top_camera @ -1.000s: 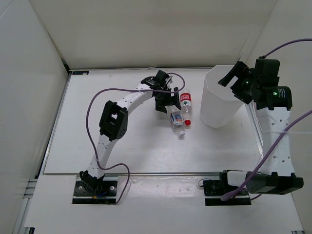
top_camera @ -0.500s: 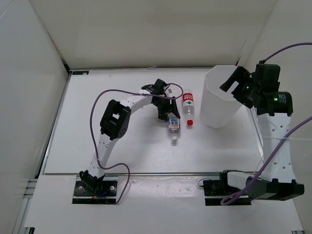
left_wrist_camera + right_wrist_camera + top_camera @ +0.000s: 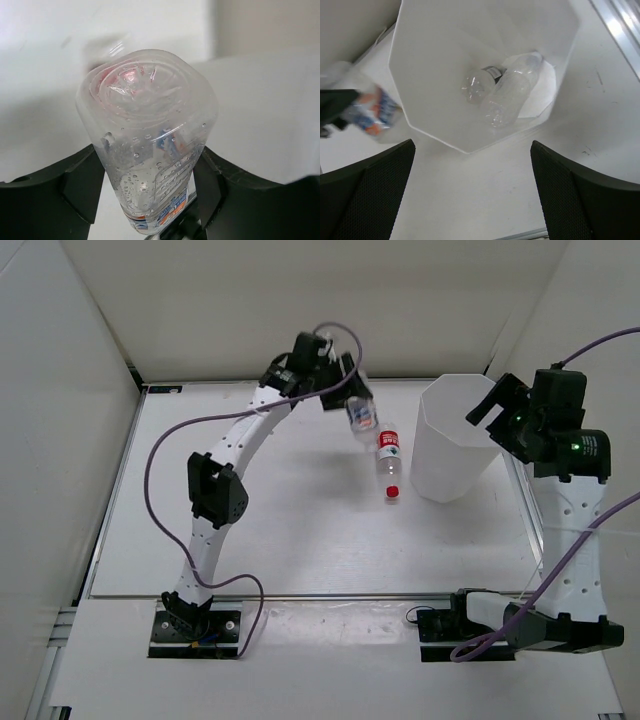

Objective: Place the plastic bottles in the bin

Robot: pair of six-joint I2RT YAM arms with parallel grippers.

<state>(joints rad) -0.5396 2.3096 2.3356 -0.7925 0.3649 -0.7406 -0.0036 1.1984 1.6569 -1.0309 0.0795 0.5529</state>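
The bin [image 3: 455, 445] stands at the right of the counter [image 3: 270, 540], its mouth wide open. The right claw [image 3: 488, 403] hangs above its right rim and takes up room there. Two bottles [image 3: 502, 92] lie deep at its bottom. A red bottle [image 3: 389, 462] lies just left of the bin. From the left claw [image 3: 345, 398] and its held bottle [image 3: 362, 416] to the bin, the air is free. Walls [image 3: 60, 440] close the left, back and right.

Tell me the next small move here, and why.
Probably swing the left gripper rightward until its bottle hangs over the bin. The bottle is gripped and lifted off the table, but sits left of the bin's rim.
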